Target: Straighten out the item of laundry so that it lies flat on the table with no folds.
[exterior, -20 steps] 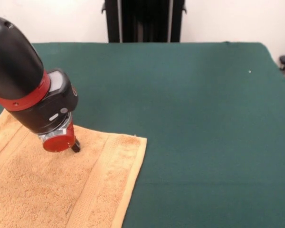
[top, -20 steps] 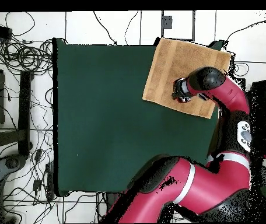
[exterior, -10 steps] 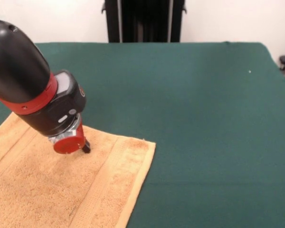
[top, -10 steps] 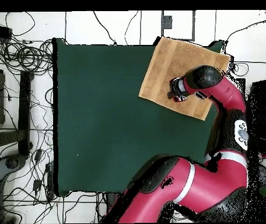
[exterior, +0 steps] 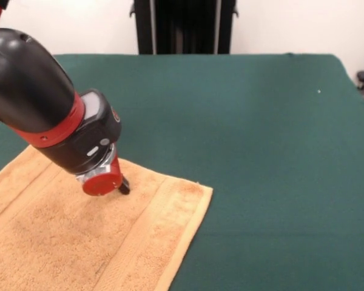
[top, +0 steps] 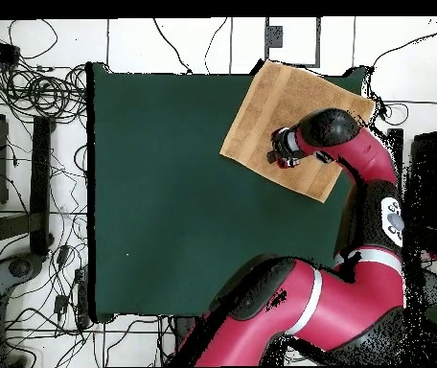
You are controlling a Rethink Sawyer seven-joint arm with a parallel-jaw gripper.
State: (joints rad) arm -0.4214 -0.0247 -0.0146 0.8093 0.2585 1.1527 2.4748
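Towel (exterior: 79, 242) lies spread under the tool (exterior: 124, 188), whose tip presses into it, probably to drag it across the worktop (exterior: 261, 151); its opening cannot be told.

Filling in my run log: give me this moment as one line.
towel: flat, no visible folds, at table corner | pincer: tip down on towel, open or shut unclear | stage: pressing towel

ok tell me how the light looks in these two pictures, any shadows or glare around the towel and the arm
Front view: soft, even light on the table, no glare on its cover; the towel keeps its terry texture; the arm's black shell carries a faint sheen, and only a small dark shadow sits under the tool. Overhead view: flat light, no strong shadow beside the towel.
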